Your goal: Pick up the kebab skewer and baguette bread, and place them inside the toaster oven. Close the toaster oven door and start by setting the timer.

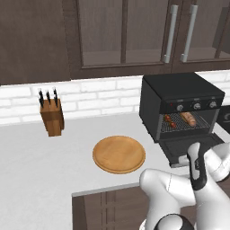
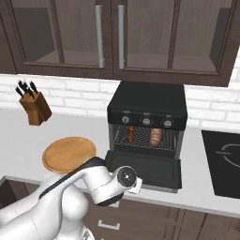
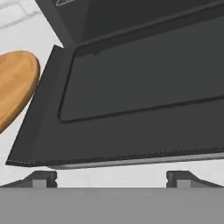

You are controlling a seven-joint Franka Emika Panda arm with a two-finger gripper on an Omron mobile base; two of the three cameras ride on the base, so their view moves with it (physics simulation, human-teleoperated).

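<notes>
While the toaster oven door [image 2: 146,168] lies folded down flat in front of the toaster oven [image 2: 147,104], the oven itself stands open on the pale tabletop [image 1: 40,152] against the white brick wall. It is a large black box with three small round knobs [image 2: 146,121] in a row under its top edge. On the wire rack [image 2: 143,137] inside lie both foods: the kebab skewer [image 2: 131,134], a short thin stick carrying red and dark chunks, on the left, and the baguette bread [image 2: 156,136], a small oblong brown loaf, on the right, the two apart from each other. From the left base view the same pair shows through the opening, the skewer [image 1: 170,120] beside the loaf [image 1: 189,118].

The door is a flat black panel with a dark window, as wide as the oven's front; from the hand view its window fills the middle and its near edge [image 3: 122,159] runs just above the claw [image 3: 111,178]. The claw stands spread wide, holding nothing, its two dark tips low before that edge; whether they touch the door is hard to tell.

A round wooden plate [image 1: 119,154] rests bare on the tabletop just left of the door, and a wooden knife block [image 1: 52,116] stands well off to the left by the wall.
</notes>
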